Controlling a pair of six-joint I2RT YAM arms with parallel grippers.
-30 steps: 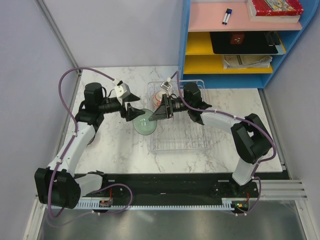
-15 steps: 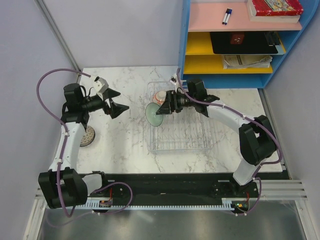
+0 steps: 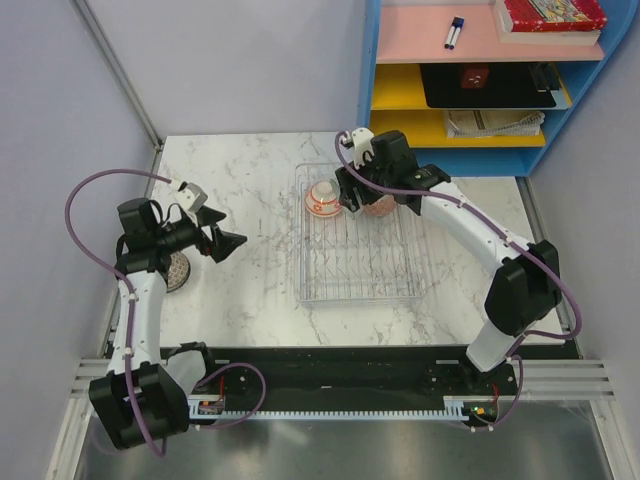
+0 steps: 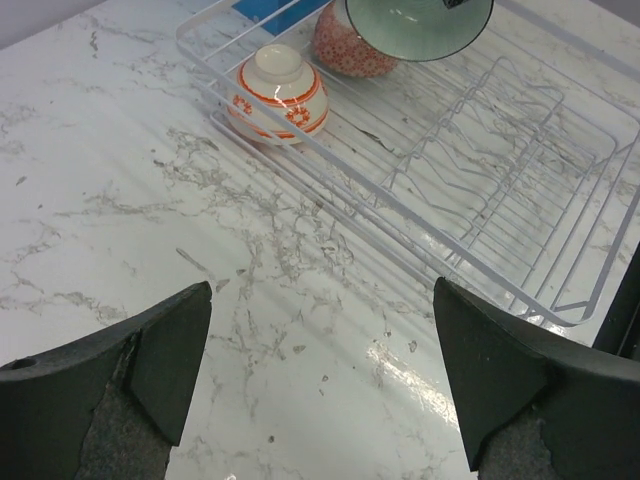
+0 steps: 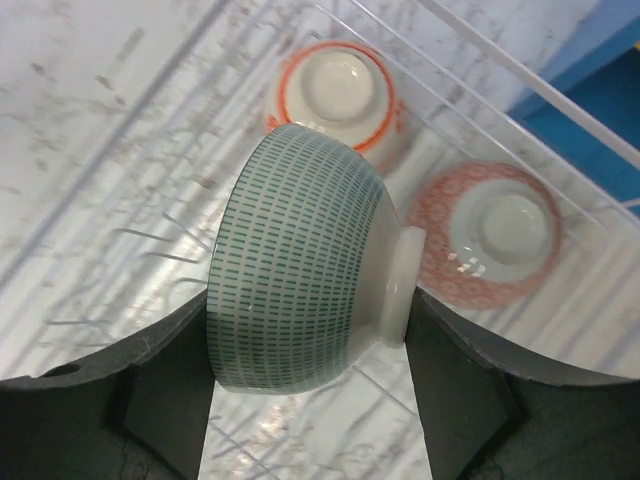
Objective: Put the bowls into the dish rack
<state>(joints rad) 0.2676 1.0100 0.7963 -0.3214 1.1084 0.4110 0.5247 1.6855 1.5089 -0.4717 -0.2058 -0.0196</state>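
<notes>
1. Small brown-speckled ceramic bowl [image 3: 178, 272]: on the white marbled counter [image 3: 250, 300], well left of the silver-white wire dish rack [image 3: 360, 290], not yet loaded.
2. Left end effector [image 4: 320, 360]: jaws apart, empty, left of the rack.
3. White, orange-banded bowl [image 4: 277, 95]: inverted in the rack's far left corner, probably to drain.
4. Glossy pale green bowl with dark dashes [image 5: 300, 270]: clamped sideways in the right end effector [image 5: 308, 335] above the rack's far end.
5. Red-patterned bowl [image 5: 490, 235]: inverted, rightmost in the rack.

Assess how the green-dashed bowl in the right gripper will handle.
The green-dashed bowl looks glazed, probably slippery in the right gripper. Held on its side, it may roll if released. Looks ceramic: dropping could chip it.
</notes>
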